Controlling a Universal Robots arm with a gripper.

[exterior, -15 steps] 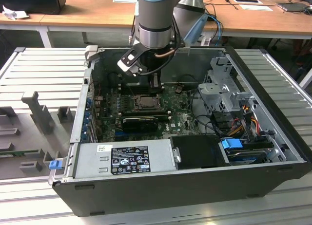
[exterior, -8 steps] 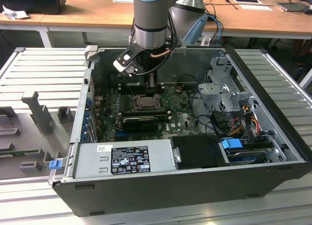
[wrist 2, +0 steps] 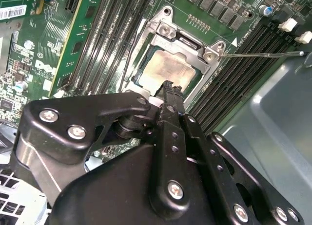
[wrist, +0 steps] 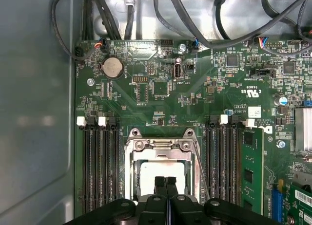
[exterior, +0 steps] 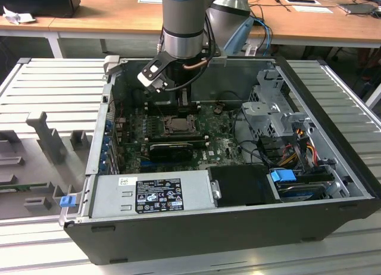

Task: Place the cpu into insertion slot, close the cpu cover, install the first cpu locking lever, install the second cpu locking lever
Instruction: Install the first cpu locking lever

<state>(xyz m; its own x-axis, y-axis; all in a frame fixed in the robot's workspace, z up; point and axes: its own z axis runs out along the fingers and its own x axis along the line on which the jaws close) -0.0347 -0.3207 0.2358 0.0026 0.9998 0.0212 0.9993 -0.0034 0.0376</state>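
Currently, exterior view: the open computer case (exterior: 238, 227) lies on the ribbed grey surface (exterior: 47, 84). The arm (exterior: 181, 25) reaches down into it, hand (exterior: 184, 102) over the far side of the insertion slot (exterior: 156, 127). We see the cpu (exterior: 177, 125) lying flat in that slot, metal face up. Memory slots sit just beside the slot on the near side.

Second wrist view: the hand (wrist 2: 169, 86) has its fingers pressed together with nothing between them, tip right at the edge of the cpu (wrist 2: 168, 66). The cpu cover (wrist 2: 195, 44) is down flat, framing the chip. The chip is square, so no long axis; its edges run in line with the memory slots (wrist 2: 243, 74). A thin locking lever (wrist 2: 263, 54) sticks out from the slot's corner, its long axis crossing the memory slots toward the case wall (wrist 2: 278, 118).

First wrist view: fingertips (wrist: 159, 182) sit side by side, touching, over the edge of the cpu (wrist: 161, 167). The cpu cover (wrist: 161, 146) lies flat around it. The locking lever (wrist: 202, 171) runs along the slot's side, between it and the memory slots (wrist: 224, 157), slightly slanted.
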